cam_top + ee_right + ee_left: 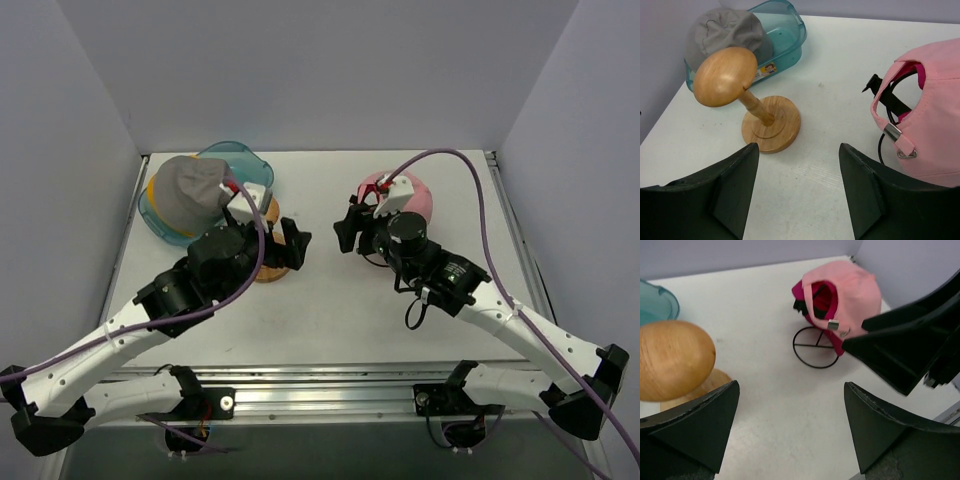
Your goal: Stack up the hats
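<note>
Four hats in two lots, well apart on the white table [330, 320].

1. The grey cap [190, 188] lies on a yellow-orange hat [152, 192], and both sit in the teal tub [240, 152] at the far left. The yellow-orange rim shows only in the top view. The right wrist view gives the grey crown and the tub wall.

2. The light pink cap [418, 195] is at the far right, set over a magenta cap [822, 297]. The magenta shows through the pink cap's back opening. The pair sits on a black wire stand [812, 347]. Its ring base on the table is plain in the left wrist view and partly hidden under the arm from above.

3. The wooden stand [725, 75] is bare, on its round base just beside the tub. The right wrist view shows it whole. From above the left arm covers most of it.

4. The left gripper [290, 245] is by the wooden stand, fingers spread wide with nothing between them.

5. The right gripper [350, 228] is just beside the light pink cap, fingers apart and empty. The two grippers face each other at mid-table, near but not touching.
</note>
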Motion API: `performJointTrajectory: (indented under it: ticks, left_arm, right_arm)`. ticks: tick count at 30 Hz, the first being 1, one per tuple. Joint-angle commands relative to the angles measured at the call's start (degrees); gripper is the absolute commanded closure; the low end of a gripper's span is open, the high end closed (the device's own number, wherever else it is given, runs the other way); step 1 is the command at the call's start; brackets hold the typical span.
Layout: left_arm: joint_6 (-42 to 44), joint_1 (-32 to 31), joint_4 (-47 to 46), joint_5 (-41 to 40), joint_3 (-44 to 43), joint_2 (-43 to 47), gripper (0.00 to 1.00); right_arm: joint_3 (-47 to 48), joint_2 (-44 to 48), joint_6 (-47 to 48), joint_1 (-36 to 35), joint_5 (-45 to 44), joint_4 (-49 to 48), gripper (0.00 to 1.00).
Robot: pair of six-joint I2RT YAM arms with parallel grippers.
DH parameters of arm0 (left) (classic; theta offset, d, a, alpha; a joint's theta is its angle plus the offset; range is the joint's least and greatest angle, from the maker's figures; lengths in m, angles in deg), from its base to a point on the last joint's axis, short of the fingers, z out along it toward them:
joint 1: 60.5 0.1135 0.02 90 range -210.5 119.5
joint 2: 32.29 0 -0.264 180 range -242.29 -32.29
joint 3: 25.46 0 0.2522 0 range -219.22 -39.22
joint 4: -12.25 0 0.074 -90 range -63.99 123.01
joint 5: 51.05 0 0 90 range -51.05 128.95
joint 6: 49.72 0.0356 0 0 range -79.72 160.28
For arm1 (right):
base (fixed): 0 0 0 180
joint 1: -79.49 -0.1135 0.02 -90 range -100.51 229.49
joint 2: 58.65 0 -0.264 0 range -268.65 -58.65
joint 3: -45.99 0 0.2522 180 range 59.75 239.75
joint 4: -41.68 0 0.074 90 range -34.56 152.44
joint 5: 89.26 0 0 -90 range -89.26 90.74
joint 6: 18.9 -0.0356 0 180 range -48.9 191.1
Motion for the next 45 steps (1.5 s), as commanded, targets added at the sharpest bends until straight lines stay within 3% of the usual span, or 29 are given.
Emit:
performJointTrajectory:
  ticks: [1,10,14,21,26,29,30,32,35,37,40,41,45]
  left_arm:
    - [0.06,-3.13,-6.57,-7.33,7.84,4.32,0.06]
    - [3.57,-5.42,-16.51,-14.1,24.19,14.61,0.06]
    - [4.1,-5.42,-17.83,-16.13,27.18,18.38,0.06]
    - [5.69,-5.51,-23.72,-12.97,31.24,21.91,0.06]
    - [5.08,-5.51,-23.2,-16.03,30.36,20.25,0.06]
    - [2.79,-5.07,-19.26,-24.37,23.09,16.22,0.04]
    - [1.66,-4.55,-13.67,-26.48,19.84,14.72,0.03]
    - [0.86,-3.14,-9.59,-30.19,9.74,9.73,0.02]
    - [-0.11,3.7,-4.14,-28.28,-1.96,3.92,0.0]
    - [-1.69,12.71,-0.1,-22.76,-6.8,1.36,0.07]
    - [-3.8,23.37,7.54,-8.44,-15.85,-4.96,0.08]
    - [-4.68,30.8,9.83,-0.05,-20.4,-9.07,0.08]
    - [-5.92,43.08,17.31,11.36,-26.15,-17.63,0.08]
  right_arm:
    - [-1.47,-0.12,1.95,-1.66,-6.6,-3.66,0.39]
    - [-5.86,2.25,-0.15,-1.75,-3.27,-8.05,0.38]
    - [-9.29,1.99,-2.0,-1.75,-1.68,-11.47,0.39]
    - [-17.64,6.2,-2.45,-2.01,0.69,-20.54,0.39]
    - [-20.36,7.26,-1.92,-2.1,-2.21,-23.34,0.39]
    - [-21.77,7.7,-1.83,-2.19,-2.12,-24.67,0.39]
    - [-21.69,7.87,-1.74,-2.1,-2.39,-24.23,0.39]
    - [-21.77,8.66,-1.74,-2.1,-2.74,-23.62,0.39]
    - [-22.91,9.89,-1.57,-2.1,-3.18,-24.23,0.39]
    - [-23.53,10.25,-1.48,-2.19,-3.88,-24.84,0.39]
    - [-23.62,9.64,-1.3,-2.19,-4.06,-24.93,0.39]
    - [-23.27,9.11,-1.22,-2.19,-4.15,-24.76,0.39]
    - [-22.56,7.96,-1.39,-2.45,-4.41,-24.14,0.39]
